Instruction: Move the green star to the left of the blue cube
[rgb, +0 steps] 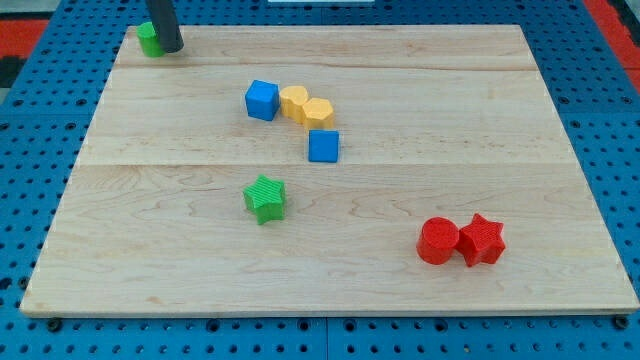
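The green star (265, 198) lies left of the board's middle, toward the view's bottom. A blue cube (262, 100) sits above it, touching a yellow block. A second blue cube (323, 146) lies to the right, just below the yellow pair. My tip (170, 47) is at the board's top-left corner, far from the green star, right beside a small green block (149, 39) that the rod partly hides.
Two yellow blocks (293, 101) (318, 111) sit side by side between the two blue cubes. A red cylinder (438, 241) and a red star (482, 240) touch at the lower right. The wooden board (500, 120) lies on a blue pegboard.
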